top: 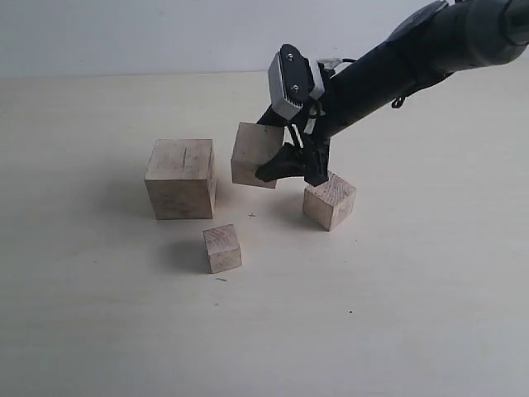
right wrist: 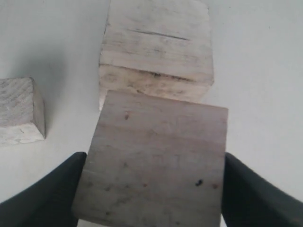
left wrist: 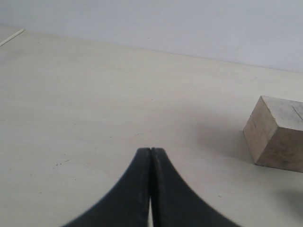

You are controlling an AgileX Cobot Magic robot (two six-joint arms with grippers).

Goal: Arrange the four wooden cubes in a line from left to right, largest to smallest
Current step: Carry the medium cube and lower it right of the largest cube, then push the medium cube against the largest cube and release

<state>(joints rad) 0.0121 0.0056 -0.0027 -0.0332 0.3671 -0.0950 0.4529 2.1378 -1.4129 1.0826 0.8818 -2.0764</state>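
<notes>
Just right of the big cube [top: 180, 178], seen from the exterior view, the right gripper [top: 289, 161] pinches the second cube [top: 256, 155] between its two black fingers [right wrist: 47, 198], one pressed on each opposite side face. That cube hangs tilted, one corner dipped toward the table [top: 397, 314], near the big cube but with a narrow gap between them; it looks lifted clear of the surface, though its lowest edge is too close to the table to be sure. The right wrist view shows the second cube [right wrist: 151, 161] filling the space between the fingers, the big cube [right wrist: 156, 52] beyond it with a short dark slit across its top, and the small cube [right wrist: 19, 111] off to one side. Farther right of the big cube, past the gripper, the third cube [top: 329, 200] sits flat on the table, turned at an angle, just beside the gripper's lower finger. In front of the big cube and a little to its right stands the small cube [top: 222, 248], upright and apart from all the others. The left gripper [left wrist: 150, 150] has its fingers pressed together with nothing between them, well above bare table; from its wrist view the big cube [left wrist: 277, 135] stands well apart from it, cut off by the picture's edge.
</notes>
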